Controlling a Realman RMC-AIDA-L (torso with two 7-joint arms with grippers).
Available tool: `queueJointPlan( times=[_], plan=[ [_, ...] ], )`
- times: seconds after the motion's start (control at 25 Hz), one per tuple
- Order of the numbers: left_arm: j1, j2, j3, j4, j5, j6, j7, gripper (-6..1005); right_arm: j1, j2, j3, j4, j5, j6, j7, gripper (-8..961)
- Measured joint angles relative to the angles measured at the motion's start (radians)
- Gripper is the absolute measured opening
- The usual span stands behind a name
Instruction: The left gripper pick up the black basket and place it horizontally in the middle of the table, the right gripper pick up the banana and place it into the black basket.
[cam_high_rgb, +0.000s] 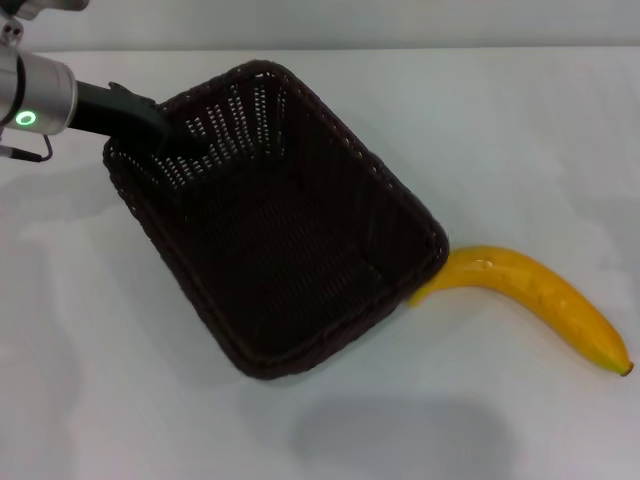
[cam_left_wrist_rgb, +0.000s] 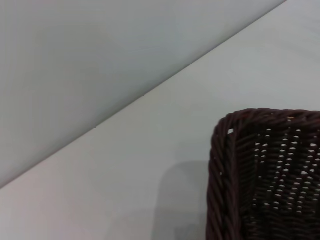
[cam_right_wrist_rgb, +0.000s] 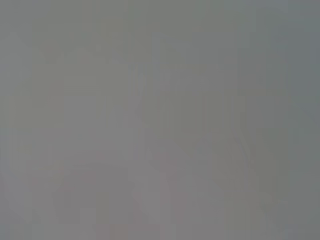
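The black basket fills the middle of the head view, turned diagonally. A blurred shadow lies apart from it near the front edge, and the basket stands on the white table. My left gripper comes in from the far left, and its black tip is open at the basket's far-left rim. The left wrist view shows one braided corner of the basket on the table. The yellow banana lies on the table right of the basket, with its left end hidden behind the basket's corner. My right gripper is out of view.
The table's far edge meets a plain grey wall. The right wrist view shows only plain grey. Bare tabletop lies in front of the basket and to its far right.
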Motion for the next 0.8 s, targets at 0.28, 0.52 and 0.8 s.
queueJointPlan(
  times=[0.28, 0.52, 0.8],
  plan=[
    [0.006, 0.015, -0.005, 0.003, -0.002, -0.069, -0.015, 508, -0.002, 0.000, -0.001, 0.001, 0.000, 0.001, 0.002, 854],
    [0.024, 0.030, -0.009, 0.016, -0.016, -0.098, -0.076, 385, 0.003, 0.000, -0.003, 0.013, -0.001, 0.018, 0.002, 854],
    [0.054, 0.056, -0.011, 0.059, -0.080, -0.198, -0.183, 233, 0.006, 0.000, -0.005, 0.017, -0.001, 0.023, 0.002, 854]
  ],
)
